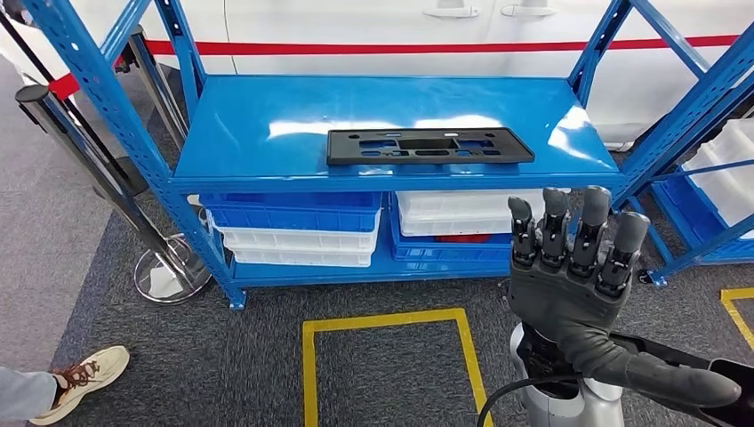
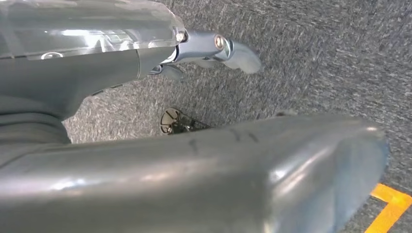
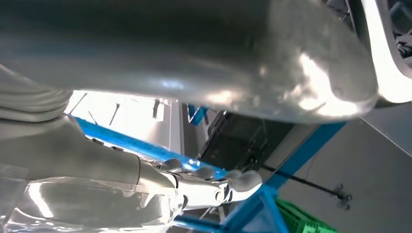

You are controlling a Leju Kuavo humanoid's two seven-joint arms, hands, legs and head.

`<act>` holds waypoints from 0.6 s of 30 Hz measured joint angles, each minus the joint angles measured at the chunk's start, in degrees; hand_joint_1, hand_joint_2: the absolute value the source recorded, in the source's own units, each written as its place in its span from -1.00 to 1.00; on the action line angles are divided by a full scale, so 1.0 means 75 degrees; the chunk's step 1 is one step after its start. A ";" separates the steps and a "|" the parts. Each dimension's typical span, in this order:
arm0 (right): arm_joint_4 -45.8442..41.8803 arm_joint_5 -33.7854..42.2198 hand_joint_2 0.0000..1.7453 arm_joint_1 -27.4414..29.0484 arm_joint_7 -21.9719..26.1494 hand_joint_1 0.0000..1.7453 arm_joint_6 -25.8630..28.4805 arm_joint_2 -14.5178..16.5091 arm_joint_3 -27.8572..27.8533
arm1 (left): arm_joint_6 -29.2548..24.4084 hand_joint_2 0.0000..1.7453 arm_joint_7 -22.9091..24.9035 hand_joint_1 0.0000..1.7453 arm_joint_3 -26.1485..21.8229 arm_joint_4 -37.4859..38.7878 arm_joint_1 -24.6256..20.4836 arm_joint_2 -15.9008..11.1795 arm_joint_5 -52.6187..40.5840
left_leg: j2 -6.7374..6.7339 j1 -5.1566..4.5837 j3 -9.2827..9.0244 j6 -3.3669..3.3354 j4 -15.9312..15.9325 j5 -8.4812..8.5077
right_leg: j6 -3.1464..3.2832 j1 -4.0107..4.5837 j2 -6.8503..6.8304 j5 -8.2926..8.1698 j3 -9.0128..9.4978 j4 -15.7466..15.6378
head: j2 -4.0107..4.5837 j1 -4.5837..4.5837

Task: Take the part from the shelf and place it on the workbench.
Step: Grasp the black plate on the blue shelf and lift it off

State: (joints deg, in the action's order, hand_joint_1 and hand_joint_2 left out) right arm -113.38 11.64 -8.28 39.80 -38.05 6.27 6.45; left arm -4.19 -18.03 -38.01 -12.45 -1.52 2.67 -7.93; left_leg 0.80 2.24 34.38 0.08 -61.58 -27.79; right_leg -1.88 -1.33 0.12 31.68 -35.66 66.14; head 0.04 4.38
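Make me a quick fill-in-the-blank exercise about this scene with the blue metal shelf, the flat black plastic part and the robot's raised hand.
1. The flat black plastic part lies on the ____ level of the blue metal shelf.
2. The raised right hand holds ____.
3. Under the top level sit blue and ____ plastic bins.
4. The lines marked on the grey carpet are ____.

Missing words: top; nothing; white; yellow
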 joint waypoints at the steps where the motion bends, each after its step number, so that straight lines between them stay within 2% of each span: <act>1: 0.0014 0.0004 -1.00 0.0013 0.0000 -1.00 0.0056 -0.0015 0.0028 | -0.0004 -1.00 0.0000 -1.00 -0.0001 0.0001 0.0001 -0.0001 -0.0009 | -0.0005 -0.0014 0.0006 -0.0017 0.0009 0.0006 | -0.0013 0.0003 -0.0004 0.0233 -0.0240 0.0495 | 0.0000 -0.0001; 2: 0.0036 0.0013 -1.00 0.0036 0.0000 -1.00 0.0128 -0.0034 0.0058 | -0.0011 -0.50 0.0000 -1.00 -0.0003 0.0001 0.0001 -0.0001 -0.0015 | -0.0010 -0.0036 0.0011 -0.0031 0.0014 0.0009 | -0.0011 0.0006 -0.0005 0.0398 -0.0472 0.0953 | 0.0000 0.0000; 3: 0.0080 0.0027 -1.00 0.0066 -0.0001 -1.00 0.0214 -0.0061 0.0085 | -0.0022 0.00 -0.0001 -1.00 -0.0005 0.0002 0.0003 -0.0001 -0.0020 | -0.0012 -0.0061 0.0013 -0.0040 0.0016 0.0009 | 0.0009 0.0011 -0.0004 0.0443 -0.0620 0.1229 | 0.0000 0.0000; 4: 0.0160 0.0041 -1.00 0.0104 -0.0008 -1.00 0.0333 -0.0100 0.0118 | -0.0036 0.50 -0.0004 -1.00 -0.0009 0.0002 0.0003 -0.0001 -0.0029 | -0.0011 -0.0088 0.0008 -0.0049 0.0017 0.0006 | 0.0053 0.0029 -0.0003 0.0344 -0.0643 0.1239 | 0.0000 -0.0001; 5: 0.0279 0.0053 -1.00 0.0153 -0.0033 -1.00 0.0494 -0.0152 0.0160 | -0.0048 0.50 -0.0009 -1.00 -0.0014 0.0002 0.0002 0.0000 -0.0042 | -0.0008 -0.0119 -0.0006 -0.0057 0.0023 0.0003 | 0.0126 0.0063 -0.0002 0.0113 -0.0518 0.0947 | 0.0000 -0.0001; 6: 0.0435 0.0060 -1.00 0.0206 -0.0085 -1.00 0.0688 -0.0223 0.0213 | -0.0057 0.00 -0.0014 -1.00 -0.0022 0.0002 0.0000 0.0002 -0.0056 | -0.0003 -0.0145 -0.0026 -0.0063 0.0037 0.0002 | 0.0232 0.0118 0.0000 -0.0173 -0.0280 0.0434 | 0.0000 -0.0001; 8: 0.0849 0.0070 -1.00 0.0319 -0.0310 -1.00 0.1155 -0.0409 0.0360 | -0.0068 -1.00 -0.0029 -1.00 -0.0044 0.0007 0.0003 0.0047 -0.0074 | -0.0004 -0.0160 -0.0054 -0.0059 0.0087 0.0016 | 0.0479 0.0232 -0.0017 -0.0528 0.0159 -0.0516 | 0.0000 0.0022; 9: 0.1105 0.0088 -1.00 0.0375 -0.0497 -1.00 0.1396 -0.0509 0.0436 | -0.0074 -1.00 -0.0040 -1.00 -0.0060 0.0010 0.0000 0.0068 -0.0074 | -0.0011 -0.0142 -0.0057 -0.0041 0.0122 0.0034 | 0.0566 0.0285 -0.0024 -0.0581 0.0265 -0.0767 | 0.0000 0.0027; 11: 0.1857 0.0155 -1.00 0.0483 -0.1229 -1.00 0.1978 -0.0677 0.0564 | -0.0091 -1.00 -0.0061 -1.00 -0.0111 0.0011 -0.0013 0.0098 -0.0068 | -0.0032 -0.0101 -0.0094 0.0024 0.0221 0.0081 | 0.0652 0.0355 -0.0025 -0.0620 0.0320 -0.0951 | 0.0000 0.0018; 13: 0.3227 0.0124 -1.00 0.0527 -0.1974 -1.00 0.2720 -0.0762 0.0631 | -0.0128 -1.00 -0.0060 -1.00 -0.0188 0.0011 -0.0020 0.0122 -0.0061 | -0.0056 -0.0103 -0.0151 0.0078 0.0235 0.0048 | 0.0633 0.0314 -0.0042 -0.0749 0.0490 -0.1241 | 0.0000 0.0020; 14: 0.4198 0.0041 -1.00 0.0498 -0.2035 -1.00 0.3072 -0.0776 0.0646 | -0.0160 -1.00 -0.0049 -1.00 -0.0227 0.0011 -0.0025 0.0134 -0.0062 | -0.0058 -0.0117 -0.0109 0.0096 0.0100 -0.0060 | 0.0616 0.0284 -0.0066 -0.0820 0.0583 -0.1396 | 0.0000 0.0028; 15: 0.5315 -0.0080 -1.00 0.0464 -0.1883 -1.00 0.3391 -0.0777 0.0657 | -0.0190 -1.00 -0.0039 -1.00 -0.0265 0.0011 -0.0026 0.0142 -0.0067 | -0.0062 -0.0125 0.0032 0.0103 -0.0208 -0.0253 | 0.0581 0.0253 -0.0101 -0.0869 0.0649 -0.1498 | 0.0000 0.0035; 17: 0.7486 -0.0299 -1.00 0.0413 -0.1494 -1.00 0.3836 -0.0777 0.0659 | -0.0227 -1.00 -0.0020 -1.00 -0.0333 0.0011 -0.0008 0.0156 -0.0098 | -0.0061 -0.0130 0.0468 0.0139 -0.1066 -0.0686 | 0.0556 0.0258 -0.0157 -0.0869 0.0644 -0.1504 | 0.0000 0.0038; 18: 0.8427 -0.0373 -1.00 0.0416 -0.1514 -1.00 0.4042 -0.0777 0.0656 | -0.0233 -1.00 -0.0020 -1.00 -0.0366 0.0011 0.0015 0.0157 -0.0122 | -0.0063 -0.0128 0.0630 0.0163 -0.1383 -0.0784 | 0.0532 0.0256 -0.0174 -0.0846 0.0622 -0.1466 | 0.0000 0.0037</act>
State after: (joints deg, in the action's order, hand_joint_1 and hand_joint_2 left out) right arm -50.18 8.84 -5.16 28.44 -7.74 0.44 11.37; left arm -5.93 -18.18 -40.76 -12.37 -1.41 3.85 -8.85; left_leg 0.33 1.28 39.11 1.30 -71.95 -33.67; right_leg 2.11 0.59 -1.18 25.34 -31.00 55.14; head 0.04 4.66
